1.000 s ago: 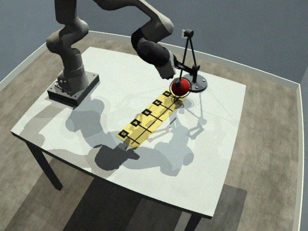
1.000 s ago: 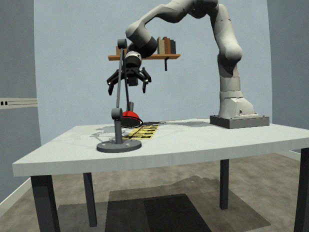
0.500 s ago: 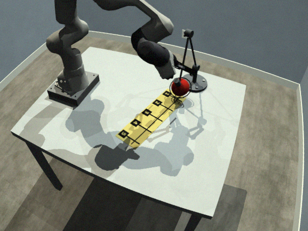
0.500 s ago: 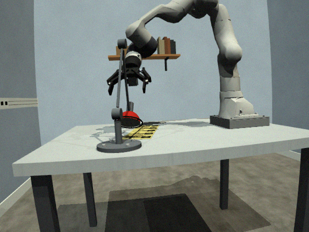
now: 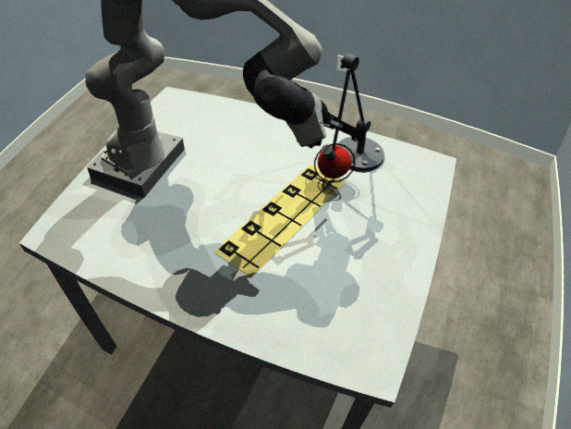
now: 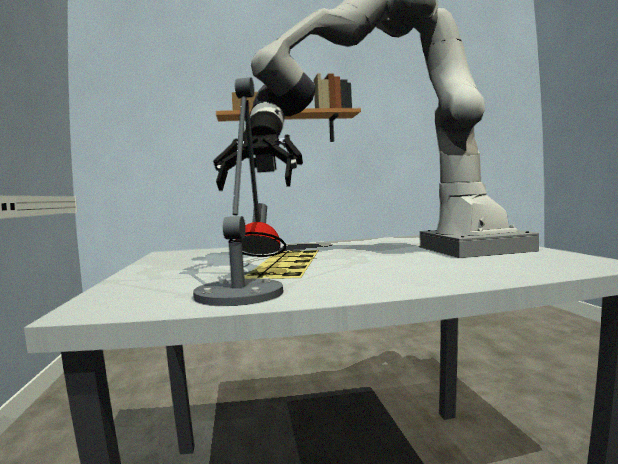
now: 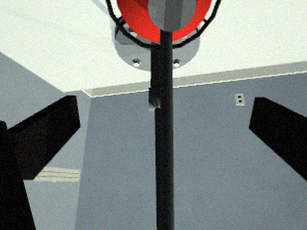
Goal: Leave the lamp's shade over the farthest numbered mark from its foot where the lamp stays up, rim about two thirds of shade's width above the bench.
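Shade (image 5: pixel 334 161): glossy red, smooth, with a thin dark wire rim. Lamp rods (image 6: pixel 239 165) and foot (image 6: pixel 238 292): matt grey, metal-looking, bolt heads on the foot. Strip (image 5: pixel 277 219): flat matt yellow, paper-like, black print. Tabletop (image 5: pixel 222 139): smooth pale, low sheen. Fingers (image 6: pixel 220 176): matt black. Arm (image 6: pixel 455 100): smooth light-grey shell. Shelf (image 6: pixel 345 113): brown, wood-like. Floor (image 6: pixel 500 360): mottled, rough-looking.

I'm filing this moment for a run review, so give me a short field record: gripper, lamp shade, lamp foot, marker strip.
gripper: gripper open, empty, fingers either side of the lamp's forearm rod, not touching
lamp shade: red lamp shade hangs low over the near end of the strip, by the mark nearest the foot
lamp foot: round grey lamp foot on the bench
marker strip: yellow marker strip with five numbered marks, running away from the foot
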